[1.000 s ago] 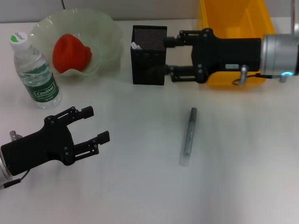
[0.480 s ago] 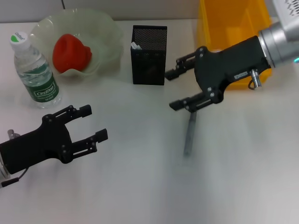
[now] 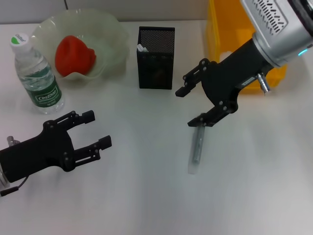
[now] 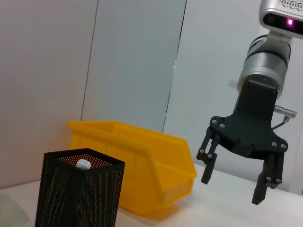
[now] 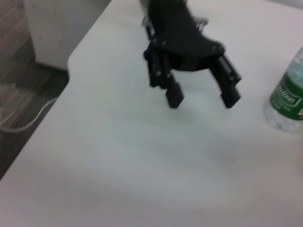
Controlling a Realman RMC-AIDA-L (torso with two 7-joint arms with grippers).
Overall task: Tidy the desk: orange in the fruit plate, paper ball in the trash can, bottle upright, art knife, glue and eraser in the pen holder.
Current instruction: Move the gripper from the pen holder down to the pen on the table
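The grey art knife (image 3: 197, 147) lies flat on the table in front of the pen holder. My right gripper (image 3: 188, 107) hangs open just above its far end, holding nothing; the left wrist view shows it (image 4: 232, 188) too. The black mesh pen holder (image 3: 156, 58) has a small white item (image 4: 84, 163) inside. A reddish orange (image 3: 75, 55) rests in the pale fruit plate (image 3: 110, 34). The bottle (image 3: 36, 76) stands upright at the far left. My left gripper (image 3: 100, 129) is open and empty near the front left. Paper ball, glue and eraser cannot be made out.
A yellow bin (image 3: 244, 44) stands at the back right, behind my right arm. The right wrist view shows the left gripper (image 5: 202, 100), the bottle (image 5: 289, 99) and the table's rounded edge (image 5: 71, 61) with floor beyond.
My right gripper has left the pen holder and swung forward and down, now open over the art knife's far end. The left gripper has barely moved.
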